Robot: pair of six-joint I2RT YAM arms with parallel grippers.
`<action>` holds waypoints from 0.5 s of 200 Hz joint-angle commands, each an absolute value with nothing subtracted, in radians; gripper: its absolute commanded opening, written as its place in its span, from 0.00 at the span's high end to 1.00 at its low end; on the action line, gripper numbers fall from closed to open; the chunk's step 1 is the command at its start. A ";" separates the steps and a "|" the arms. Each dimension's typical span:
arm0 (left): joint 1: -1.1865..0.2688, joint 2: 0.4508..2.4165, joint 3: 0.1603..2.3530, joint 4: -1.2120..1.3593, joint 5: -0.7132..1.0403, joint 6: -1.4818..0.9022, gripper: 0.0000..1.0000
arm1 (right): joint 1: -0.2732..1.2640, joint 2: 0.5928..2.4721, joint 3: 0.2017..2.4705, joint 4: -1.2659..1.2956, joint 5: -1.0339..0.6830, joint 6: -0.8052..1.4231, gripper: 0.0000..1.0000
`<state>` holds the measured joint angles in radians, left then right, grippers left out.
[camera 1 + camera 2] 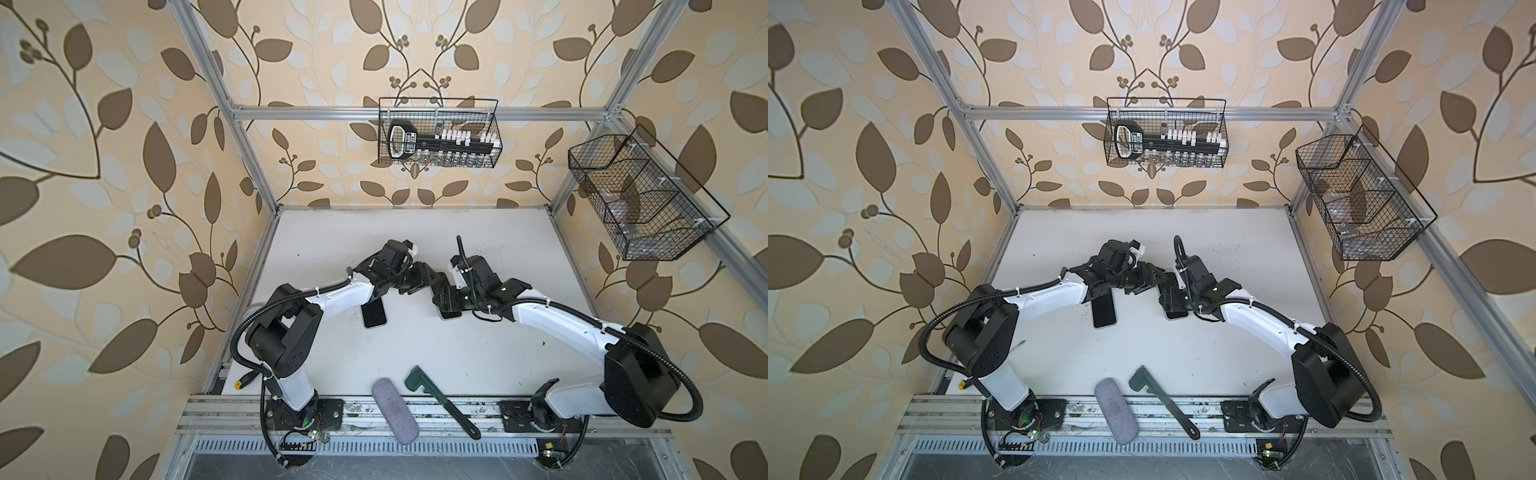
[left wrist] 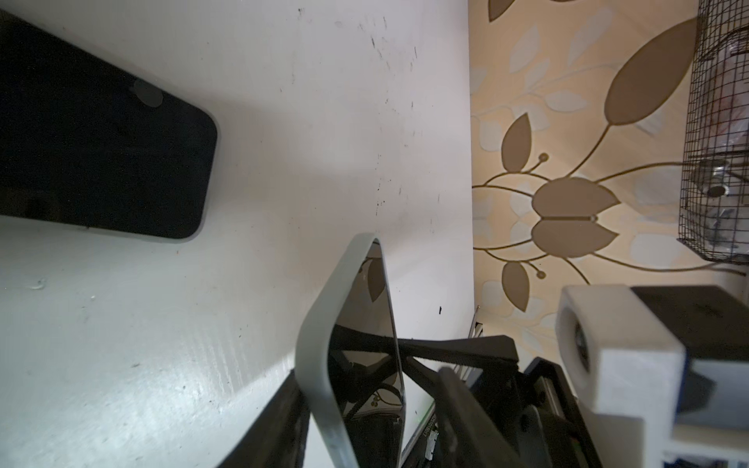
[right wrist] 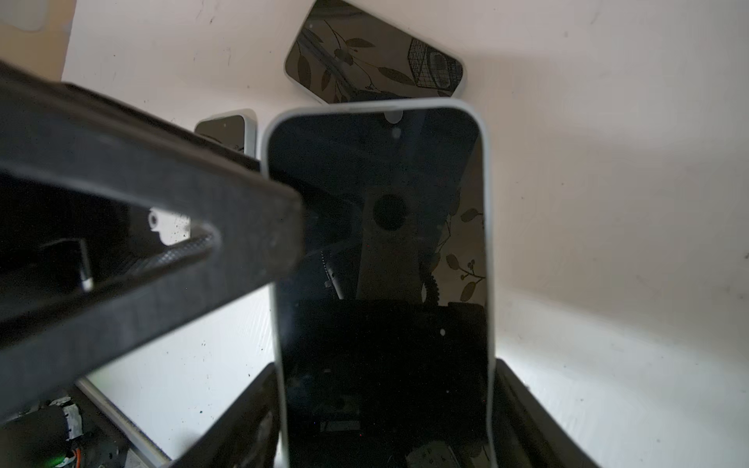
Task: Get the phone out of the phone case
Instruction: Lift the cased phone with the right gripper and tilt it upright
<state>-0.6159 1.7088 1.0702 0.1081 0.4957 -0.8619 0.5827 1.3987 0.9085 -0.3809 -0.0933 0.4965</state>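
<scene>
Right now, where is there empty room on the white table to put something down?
Bare table shows behind both arms, up to the back wall, and in the middle, between the loose phone, the grey pouch and the green wrench. It is crowded where the left claw and right claw meet at the cased phone.

Three phones (image 3: pixel 381 243) (image 3: pixel 373 52) (image 3: pixel 229 129), two wire baskets (image 1: pixel 384 137) (image 1: pixel 648 249), two arms (image 1: pixel 340 295) (image 1: pixel 552 320), one green wrench (image 1: pixel 440 399), one grey pouch (image 1: pixel 395 411).
</scene>
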 commanded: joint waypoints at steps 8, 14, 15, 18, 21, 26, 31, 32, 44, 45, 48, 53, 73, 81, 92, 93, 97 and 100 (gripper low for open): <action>-0.623 1.721 1.101 0.161 0.528 -0.877 0.52 | 0.572 1.351 0.940 -0.348 -0.127 0.495 0.35; -0.623 1.722 1.101 0.165 0.530 -0.879 0.52 | 0.569 1.346 0.939 -0.346 -0.133 0.495 0.35; -0.623 1.723 1.101 0.165 0.530 -0.879 0.52 | 0.568 1.347 0.938 -0.346 -0.135 0.496 0.35; -0.623 1.724 1.102 0.167 0.532 -0.880 0.52 | 0.568 1.347 0.936 -0.343 -0.138 0.497 0.35; -0.624 1.725 1.103 0.168 0.534 -0.881 0.52 | 0.567 1.345 0.935 -0.340 -0.142 0.498 0.35; -0.623 1.727 1.103 0.170 0.536 -0.883 0.52 | 0.565 1.342 0.932 -0.334 -0.148 0.500 0.35; -0.623 1.729 1.104 0.173 0.538 -0.886 0.53 | 0.564 1.340 0.930 -0.330 -0.153 0.501 0.35; -0.623 1.729 1.104 0.173 0.539 -0.886 0.53 | 0.563 1.340 0.929 -0.328 -0.152 0.501 0.35; -0.623 1.732 1.103 0.181 0.542 -0.893 0.57 | 0.561 1.340 0.928 -0.326 -0.159 0.503 0.35; -0.624 1.732 1.103 0.182 0.543 -0.893 0.57 | 0.561 1.339 0.929 -0.327 -0.160 0.503 0.35; -0.623 1.732 1.102 0.185 0.543 -0.894 0.58 | 0.560 1.339 0.928 -0.327 -0.161 0.503 0.35; -0.624 1.732 1.101 0.188 0.545 -0.896 0.59 | 0.560 1.340 0.928 -0.327 -0.162 0.502 0.35; -0.623 1.736 1.103 0.207 0.553 -0.896 0.66 | 0.558 1.346 0.928 -0.327 -0.168 0.504 0.36; -0.624 1.738 1.104 0.215 0.558 -0.896 0.68 | 0.557 1.349 0.927 -0.326 -0.168 0.505 0.36; -0.623 1.741 1.106 0.231 0.569 -0.937 0.75 | 0.556 1.354 0.926 -0.324 -0.169 0.504 0.36; -0.623 1.741 1.106 0.232 0.570 -0.939 0.75 | 0.556 1.355 0.925 -0.324 -0.171 0.504 0.36; -0.623 1.741 1.106 0.239 0.572 -0.944 0.78 | 0.555 1.357 0.925 -0.322 -0.171 0.505 0.36; -0.623 1.742 1.106 0.243 0.576 -0.947 0.80 | 0.555 1.357 0.924 -0.321 -0.173 0.505 0.36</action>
